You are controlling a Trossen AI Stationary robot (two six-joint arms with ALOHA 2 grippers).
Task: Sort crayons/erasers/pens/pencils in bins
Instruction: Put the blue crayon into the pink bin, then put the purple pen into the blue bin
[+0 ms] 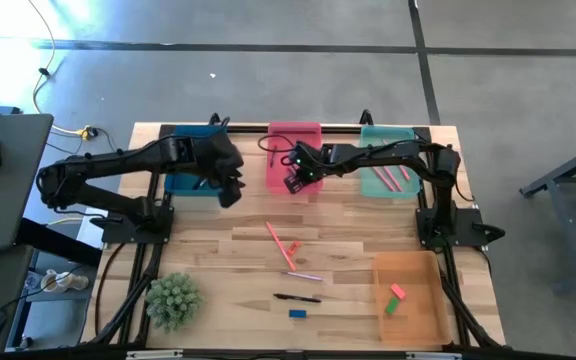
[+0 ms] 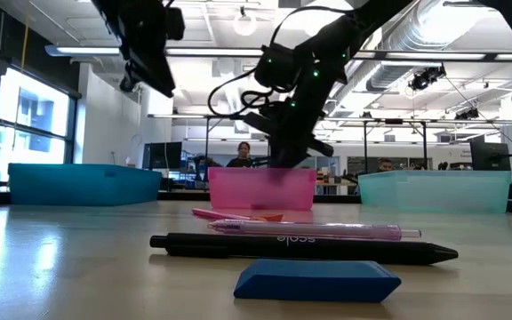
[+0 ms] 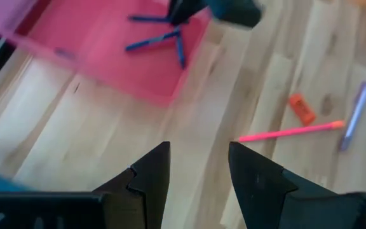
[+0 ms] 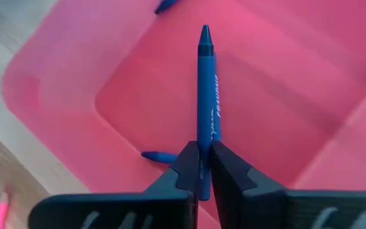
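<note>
Right wrist view: right gripper [image 4: 201, 166], fingers clamped on a blue crayon [image 4: 205, 89], held over the pink bin [image 4: 56, 95], where other blue sticks already lie. Step in hand, as judged: dropping this crayon into that bin; next move calls for parting the fingers while above the bin floor. High view: left gripper [image 1: 230, 186], fingers apart and empty, hangs near the dark blue bin [image 1: 183, 183]. Remaining on the table: black pen [image 1: 297, 297], blue eraser [image 1: 297, 313], pink sticks. Orange bin [image 1: 413, 320] holds two erasers.
</note>
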